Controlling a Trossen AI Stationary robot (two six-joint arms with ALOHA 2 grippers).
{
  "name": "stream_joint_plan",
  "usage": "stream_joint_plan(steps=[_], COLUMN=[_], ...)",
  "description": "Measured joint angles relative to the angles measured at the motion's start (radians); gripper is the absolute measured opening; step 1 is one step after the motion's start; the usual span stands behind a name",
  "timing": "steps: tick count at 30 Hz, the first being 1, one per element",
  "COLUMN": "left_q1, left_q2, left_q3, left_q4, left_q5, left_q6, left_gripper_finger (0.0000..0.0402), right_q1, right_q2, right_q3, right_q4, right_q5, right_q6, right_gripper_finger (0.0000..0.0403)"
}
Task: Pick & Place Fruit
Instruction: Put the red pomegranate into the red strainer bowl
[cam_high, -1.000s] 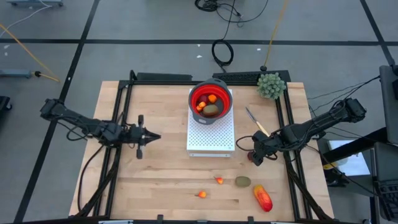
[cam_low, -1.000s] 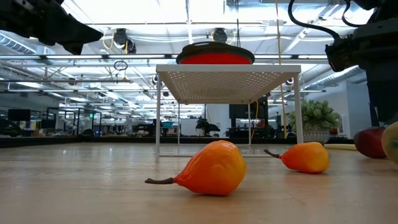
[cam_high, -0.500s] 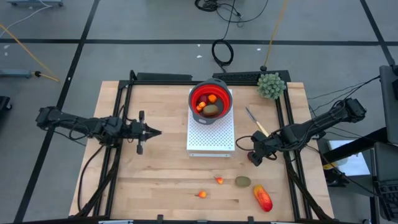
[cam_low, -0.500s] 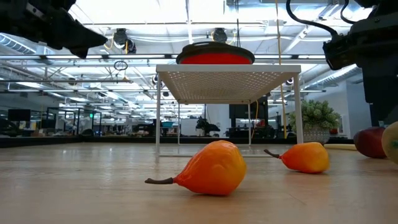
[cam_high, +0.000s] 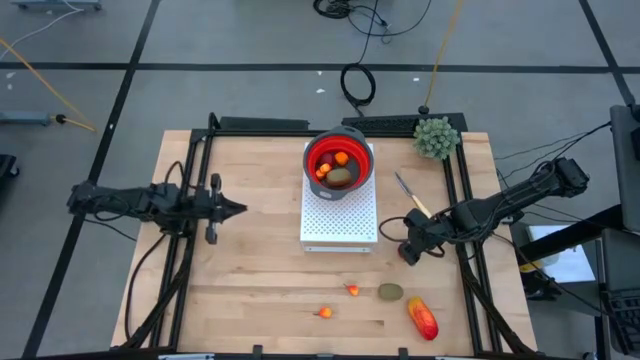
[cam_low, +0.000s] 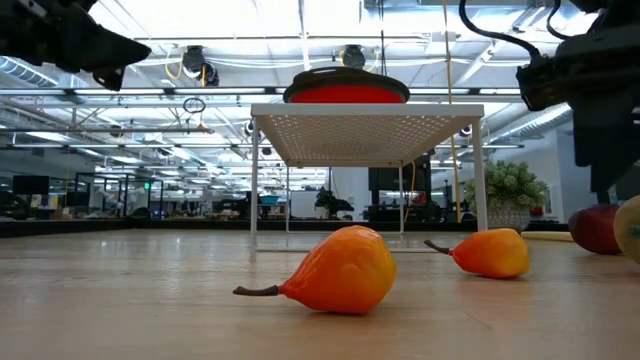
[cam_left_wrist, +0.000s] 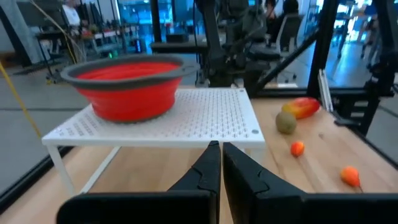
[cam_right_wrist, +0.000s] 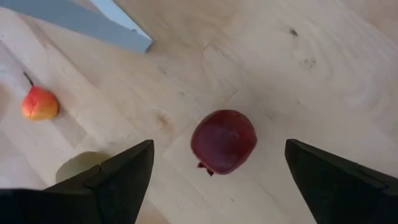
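Note:
A red bowl (cam_high: 340, 160) holding several fruit pieces stands on a white perforated stand (cam_high: 340, 222). On the table near the front lie two tiny orange-red fruits (cam_high: 325, 312) (cam_high: 352, 290), a brown-green oval (cam_high: 390, 292) and a red-orange oblong (cam_high: 422, 318). A dark-red ball (cam_right_wrist: 224, 140) rests on the wood right of the stand. My right gripper (cam_right_wrist: 217, 149) hangs open above the ball, pointing steeply down, one finger on either side and clear of it. My left gripper (cam_high: 238, 208) is shut and empty, held level left of the stand and pointing at it.
A yellow-handled knife (cam_high: 412, 195) lies between the stand and my right arm. A green spiky plant (cam_high: 436, 137) stands at the far right corner. Black frame rails (cam_high: 190, 190) run along the table's left and right sides. Bare wood lies between my left gripper and the stand.
My left gripper has drawn back toward the table's left edge, away from the stand, staying shut and level. My right gripper has kept its place, open over the dark-red ball. No fruit has moved.

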Motion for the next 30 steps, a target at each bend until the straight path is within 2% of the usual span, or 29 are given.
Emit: stream_joint_plan(steps=[12,18,30], left_q1=[0.0,-0.001,0.0], left_q2=[-0.151,-0.156,-0.155], left_q3=[-0.207,-0.21,-0.21], left_q4=[0.075,0.085,0.084], left_q5=[-0.002,0.021,0.022], left_q6=[-0.066,-0.049,-0.071], left_gripper_finger=[0.0019,0.0019,0.0019], right_q1=[-0.028,-0.028,-0.028], right_q2=[0.0,0.01,0.094], right_q3=[-0.116,-0.161,-0.19], right_q4=[0.128,0.216,0.241], right_q5=[-0.008,-0.009,-0.008], right_q6=[0.055,0.055,0.05], right_gripper_finger=[0.0357,0.0357,0.0357])
